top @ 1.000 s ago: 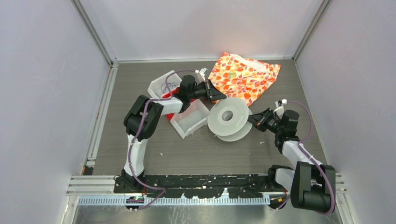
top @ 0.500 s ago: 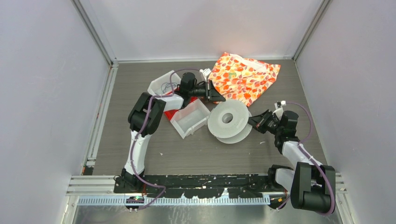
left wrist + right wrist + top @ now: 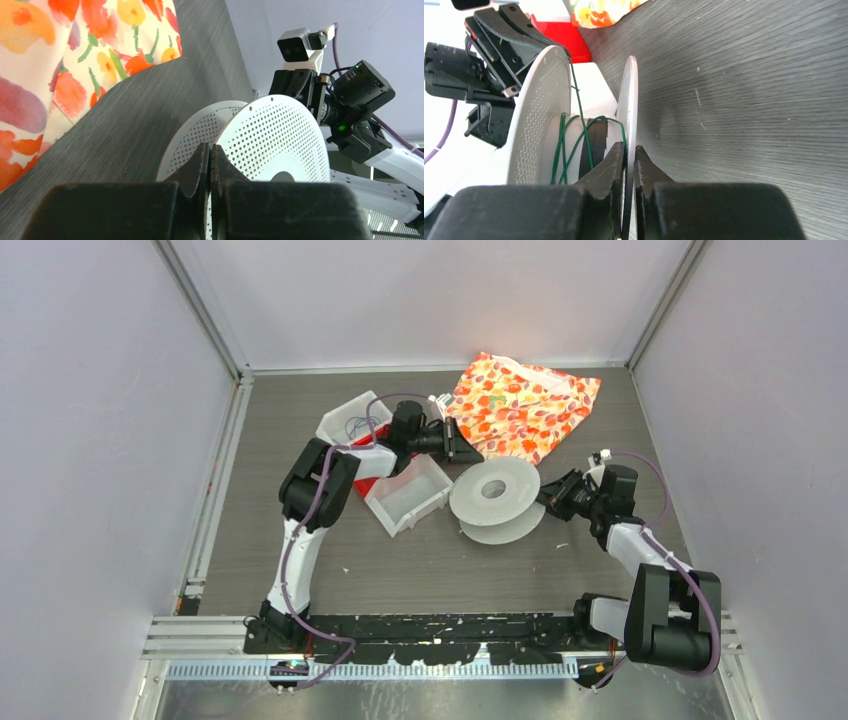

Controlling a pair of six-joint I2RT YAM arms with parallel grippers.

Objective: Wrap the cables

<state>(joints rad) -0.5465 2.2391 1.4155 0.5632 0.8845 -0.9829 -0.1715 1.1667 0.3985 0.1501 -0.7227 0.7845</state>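
Spool (image 3: pixel 497 502) sits mid-table, tipped up on its rim, white w/ perforated discs, and both arms meet at it. The right gripper (image 3: pixel 626 150) is clamped on the near disc's edge, one finger each side, prob. to prop the spool at a tilt so the hub is exposed and it can't roll while wire goes on. The cable (image 3: pixel 584 130), thin & green, lies in a few slack turns round the hub btwn the two discs. One strand climbs past the far disc's rim toward the left gripper (image 3: pixel 210 150). That one is closed, pads pressed together w/ no gap showing, tips just beside the spool on its far-left side. The strand isn't visible at the pads in its own view, but given where it leads I'd judge it pinches the free end to feed it round. More dark cable squiggles show in the far tub (image 3: pixel 350 418). The near tub (image 3: pixel 408 495) sits btwn the left arm & the spool, w/ something red (image 3: pixel 569 37) behind it. The floral bag (image 3: pixel 525 405) lies beyond, clear of the work. Winding looks early: only a few loose loops are on. The next lap prob. needs tension, else turns may slip over a disc edge, and wire this thin could slide out of the pinch.
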